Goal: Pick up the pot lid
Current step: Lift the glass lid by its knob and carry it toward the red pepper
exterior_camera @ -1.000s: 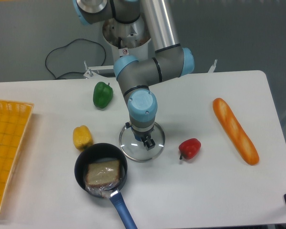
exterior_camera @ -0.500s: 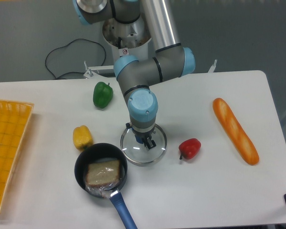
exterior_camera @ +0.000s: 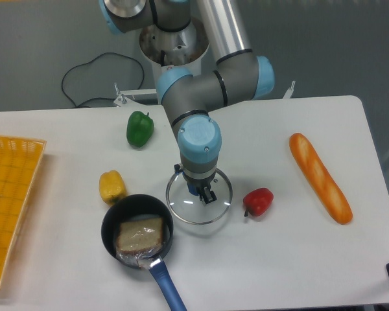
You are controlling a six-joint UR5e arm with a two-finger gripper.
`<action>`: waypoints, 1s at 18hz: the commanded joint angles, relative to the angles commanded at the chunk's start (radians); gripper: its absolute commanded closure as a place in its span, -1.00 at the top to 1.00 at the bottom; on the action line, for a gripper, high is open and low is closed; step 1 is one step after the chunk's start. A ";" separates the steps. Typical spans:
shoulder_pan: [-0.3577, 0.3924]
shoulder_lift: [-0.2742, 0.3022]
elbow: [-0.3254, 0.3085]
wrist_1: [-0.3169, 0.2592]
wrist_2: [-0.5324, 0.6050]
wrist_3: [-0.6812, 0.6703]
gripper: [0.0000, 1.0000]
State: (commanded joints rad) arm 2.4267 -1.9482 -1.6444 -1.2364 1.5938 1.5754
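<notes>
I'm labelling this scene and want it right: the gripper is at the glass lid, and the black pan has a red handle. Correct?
Not quite: the handle's colour is wrong. The camera view shows a blue handle on the black pan. The rest stands: the gripper is at the glass lid.

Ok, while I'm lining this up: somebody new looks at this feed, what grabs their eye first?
Probably the blue-and-grey arm reaching down from the top to the middle, its jaws closed on the knob of the clear lid. Then the long orange thing lying aslant at the right, and the yellow-orange crate at the left edge. The black pot, lower left of the lid, holds something brown.
</notes>
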 joint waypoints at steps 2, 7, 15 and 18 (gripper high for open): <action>0.006 0.006 0.002 -0.002 -0.002 0.014 -0.11; 0.026 0.012 0.040 -0.017 -0.021 0.034 -0.11; 0.026 0.011 0.078 -0.060 -0.035 0.046 -0.10; 0.029 0.012 0.071 -0.060 -0.035 0.048 -0.10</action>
State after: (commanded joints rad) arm 2.4559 -1.9359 -1.5738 -1.2962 1.5585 1.6229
